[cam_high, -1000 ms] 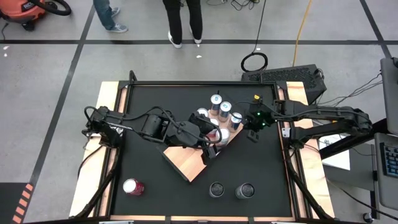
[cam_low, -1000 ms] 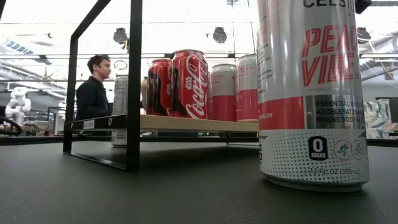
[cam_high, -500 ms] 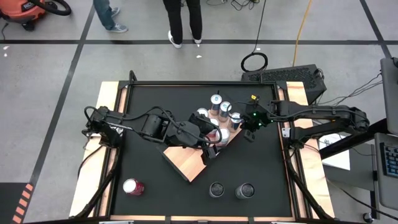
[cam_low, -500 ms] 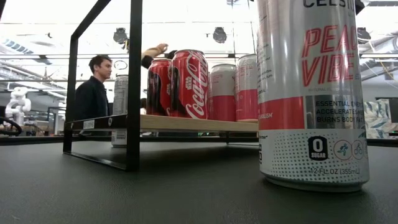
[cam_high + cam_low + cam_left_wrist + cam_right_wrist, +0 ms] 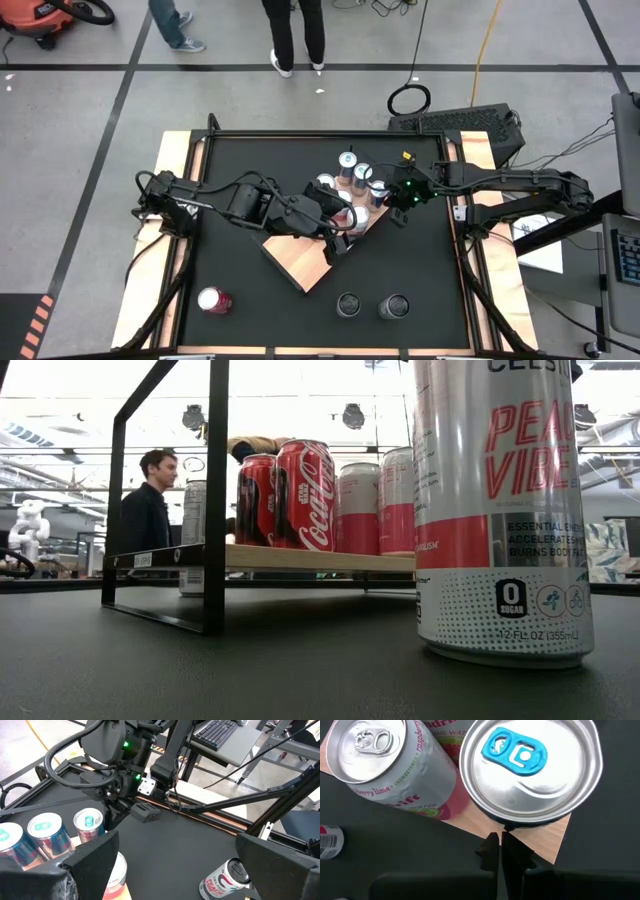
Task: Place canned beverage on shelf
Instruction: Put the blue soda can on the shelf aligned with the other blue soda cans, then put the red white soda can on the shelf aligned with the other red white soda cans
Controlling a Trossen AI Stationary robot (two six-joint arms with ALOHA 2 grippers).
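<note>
The shelf (image 5: 300,262), a light wooden board on a black frame, stands slantwise mid-table and carries several cans (image 5: 352,168), which also show in the low view (image 5: 305,495). My left gripper (image 5: 340,228) is open over the shelf, and a pink-and-white can (image 5: 117,872) stands beside one finger. My right gripper (image 5: 500,851) is shut. It points down at the foot of a blue-tab can (image 5: 530,770) on the shelf's corner (image 5: 547,845), and it also shows in the high view (image 5: 393,203). My right gripper's shut fingertips (image 5: 492,840) come from above, slanting from the table's right, at the lower side (image 5: 512,826) of the upright blue-tab can on the shelf's corner. I cannot tell whether they touch it. My left gripper: I cannot tell whether its finger touches the pink-and-white can.
A red can (image 5: 213,300) stands near the table's front left. Two cans (image 5: 348,303) (image 5: 393,305) stand near the front edge, and one fills the low view's right (image 5: 500,510). A lime-raspberry can (image 5: 395,765) stands beside the blue-tab can. People stand beyond the far edge (image 5: 295,35).
My right gripper has gone a little toward the table's left, closer to the blue-tab can on the shelf's corner. In the low view a person's hand and sleeve have come up behind the cans.
</note>
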